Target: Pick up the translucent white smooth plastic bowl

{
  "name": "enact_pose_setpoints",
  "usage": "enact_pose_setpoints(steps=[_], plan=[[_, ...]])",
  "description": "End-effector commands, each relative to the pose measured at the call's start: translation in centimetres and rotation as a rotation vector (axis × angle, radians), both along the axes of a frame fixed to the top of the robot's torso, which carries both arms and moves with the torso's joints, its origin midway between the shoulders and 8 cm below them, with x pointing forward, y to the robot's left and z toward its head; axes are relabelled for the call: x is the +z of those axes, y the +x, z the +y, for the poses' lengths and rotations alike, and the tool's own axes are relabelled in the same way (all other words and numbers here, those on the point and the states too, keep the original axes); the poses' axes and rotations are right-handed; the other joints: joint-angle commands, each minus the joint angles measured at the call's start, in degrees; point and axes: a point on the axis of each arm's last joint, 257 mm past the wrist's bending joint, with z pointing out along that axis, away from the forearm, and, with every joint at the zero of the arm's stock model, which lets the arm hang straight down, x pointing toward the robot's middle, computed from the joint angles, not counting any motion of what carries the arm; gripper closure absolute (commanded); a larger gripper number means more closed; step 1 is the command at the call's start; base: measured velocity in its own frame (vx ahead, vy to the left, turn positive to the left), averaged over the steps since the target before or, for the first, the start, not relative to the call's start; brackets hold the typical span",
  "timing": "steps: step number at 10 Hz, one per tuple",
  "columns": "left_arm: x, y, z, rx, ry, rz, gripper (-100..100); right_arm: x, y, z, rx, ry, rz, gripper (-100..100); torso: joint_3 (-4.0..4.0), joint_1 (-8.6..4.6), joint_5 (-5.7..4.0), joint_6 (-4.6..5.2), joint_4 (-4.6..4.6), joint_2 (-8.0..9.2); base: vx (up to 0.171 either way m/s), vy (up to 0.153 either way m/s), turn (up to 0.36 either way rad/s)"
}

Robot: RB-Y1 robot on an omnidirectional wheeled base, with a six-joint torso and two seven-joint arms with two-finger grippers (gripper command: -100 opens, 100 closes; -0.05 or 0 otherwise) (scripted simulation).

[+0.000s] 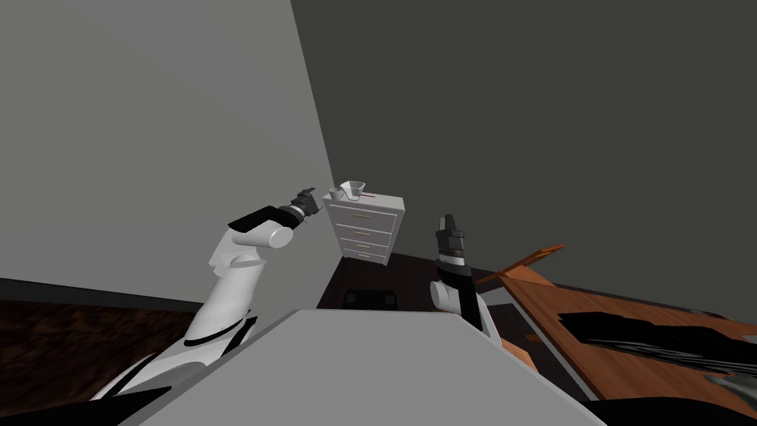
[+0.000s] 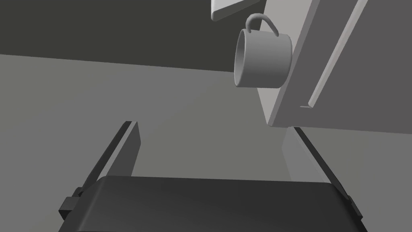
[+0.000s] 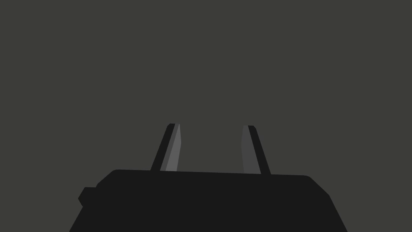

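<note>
White dresser [image 1: 362, 225] with four drawers stands in the wall corner. Bowl [image 1: 353, 188], pale with flared sides, sits upright on the dresser top, towards its back left part. Small grey mug [image 1: 336, 194] is on the same top, just beside the bowl, at the dresser's left front corner. A thin reddish thing is on the top beside the bowl, too small to identify.

Left gripper [image 1: 309, 198] is in the air just off the dresser's left top corner, not touching it. In the left wrist view its fingers [image 2: 128, 150] are spread wide and empty, pointing past the mug [image 2: 263, 60] and the dresser edge [image 2: 342, 72].

Right gripper [image 1: 447, 222] is raised, well apart from the dresser's right side. Its fingers [image 3: 172, 147] are parted with nothing between them.
</note>
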Motion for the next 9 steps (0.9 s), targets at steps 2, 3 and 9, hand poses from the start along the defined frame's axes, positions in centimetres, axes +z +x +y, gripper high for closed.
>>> enact_pose_setpoints(steps=[2,3,9], plan=[[-0.7,0.1,0.5,0.004,0.006,0.053,-100,0.0,0.0,0.0,0.0,0.0,0.0,0,0.0,0.01,0.0,-0.01,0.0,0.0,-0.027,-0.023,-0.014],[0.1,0.4,1.5,0.009,0.016,0.067,-100,0.0,0.0,0.0,0.0,0.0,0.0,0,-0.01,0.09,0.02,-0.02,-0.01,-0.03,-0.035,-0.033,-0.068],[-0.7,0.4,4.2,0.034,0.035,0.19,-100,0.0,0.0,0.0,0.0,0.0,0.0,0,-0.04,0.08,0.02,-0.02,-0.02,-0.07,-0.019,-0.027,-0.042]])
